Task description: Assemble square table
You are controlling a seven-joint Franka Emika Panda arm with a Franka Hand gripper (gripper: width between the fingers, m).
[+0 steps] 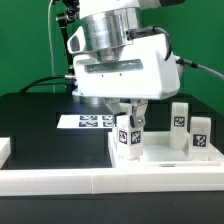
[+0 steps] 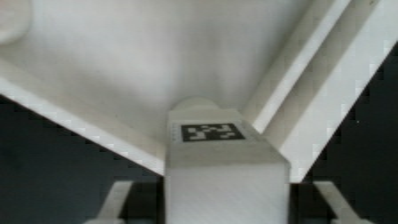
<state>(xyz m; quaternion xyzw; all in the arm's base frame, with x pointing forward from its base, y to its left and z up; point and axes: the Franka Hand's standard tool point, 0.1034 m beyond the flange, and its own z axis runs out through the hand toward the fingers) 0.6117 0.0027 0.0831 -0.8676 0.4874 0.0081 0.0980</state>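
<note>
My gripper [image 1: 130, 116] hangs over the near left corner of the white square tabletop [image 1: 165, 160] and is shut on a short white table leg [image 1: 129, 138]. The leg stands upright, its lower end at the tabletop. In the wrist view the leg [image 2: 228, 165] runs out from between the fingers [image 2: 121, 200] with its black-and-white tag [image 2: 214, 131] facing the camera. It points into the corner of the tabletop's raised rim [image 2: 294, 80]. Two more tagged legs [image 1: 180, 117] [image 1: 201, 134] stand upright on the tabletop toward the exterior view's right.
The marker board [image 1: 92, 122] lies flat on the black table behind the gripper. A long white border wall [image 1: 90, 184] runs along the front, with a white block end [image 1: 4, 150] at the exterior view's left. Black and grey cables hang behind the arm.
</note>
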